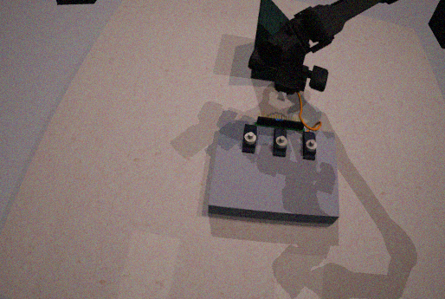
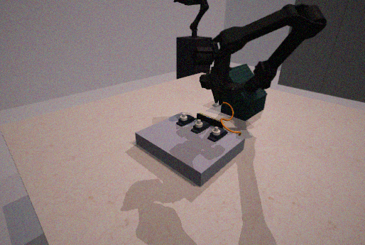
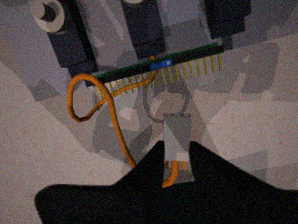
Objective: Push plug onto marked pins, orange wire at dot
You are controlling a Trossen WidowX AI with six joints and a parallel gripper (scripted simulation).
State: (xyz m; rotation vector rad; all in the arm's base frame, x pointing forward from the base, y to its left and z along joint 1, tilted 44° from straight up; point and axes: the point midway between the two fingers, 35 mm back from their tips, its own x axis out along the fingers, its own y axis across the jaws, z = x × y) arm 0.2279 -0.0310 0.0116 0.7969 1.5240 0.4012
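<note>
My gripper [image 1: 289,92] [image 2: 217,104] [image 3: 176,146] is shut on the pale flat plug [image 3: 177,131], behind the holder's pin edge. In the wrist view the plug points toward the pin row [image 3: 192,69] [image 1: 270,116] with a gap between them. The row slants up to the right, so the plug is not square to it. The blue band [image 3: 160,65] [image 1: 279,120] has a pale dot at its right end in the wrist view; the plug lies slightly right of the band. The orange lead [image 1: 300,109] [image 2: 232,111] [image 3: 114,125] loops beside the row. The plug's holes and wire order cannot be told.
The grey holder block [image 1: 247,185] [image 2: 167,143] carries three dark servos with white hubs, one hub [image 1: 280,141] [image 2: 198,123] in the middle. The black strip [image 1: 283,123] backs the pins. A dark green wedge-shaped block [image 1: 269,16] [image 2: 243,107] stands behind the gripper.
</note>
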